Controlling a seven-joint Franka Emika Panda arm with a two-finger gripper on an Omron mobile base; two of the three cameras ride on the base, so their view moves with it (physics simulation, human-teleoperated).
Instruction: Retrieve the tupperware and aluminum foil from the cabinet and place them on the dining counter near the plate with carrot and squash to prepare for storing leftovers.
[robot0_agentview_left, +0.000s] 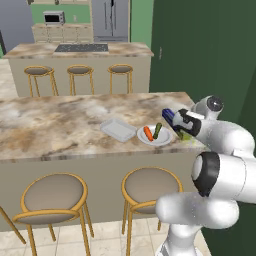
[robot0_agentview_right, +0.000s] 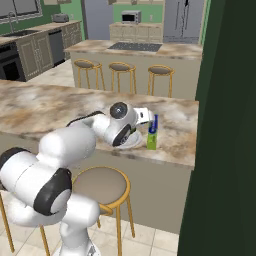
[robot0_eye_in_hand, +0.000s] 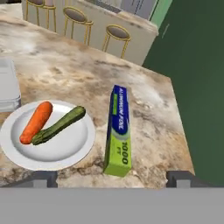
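The long blue-and-green cardboard foil box (robot0_eye_in_hand: 118, 131) at frame centre looked matt; the round white plate (robot0_eye_in_hand: 70, 148) lower left glossy; the beige marble counter (robot0_eye_in_hand: 78, 70) smooth.

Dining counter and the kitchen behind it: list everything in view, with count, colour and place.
Dining counter: one, marbled beige, across the foreground.
Plate: one, white, on the counter near its right end.
Carrot: one, orange, on the plate.
Squash: one, green, on the plate, touching the carrot.
Foil box: one, blue and green, lying on the counter right of the plate.
Tupperware: one, clear grey, left of the plate.
Stools: two near, three at the far island, gold frames.
Microwave: one, silver, back wall.
Gripper: one, dark tips, open above the foil box.
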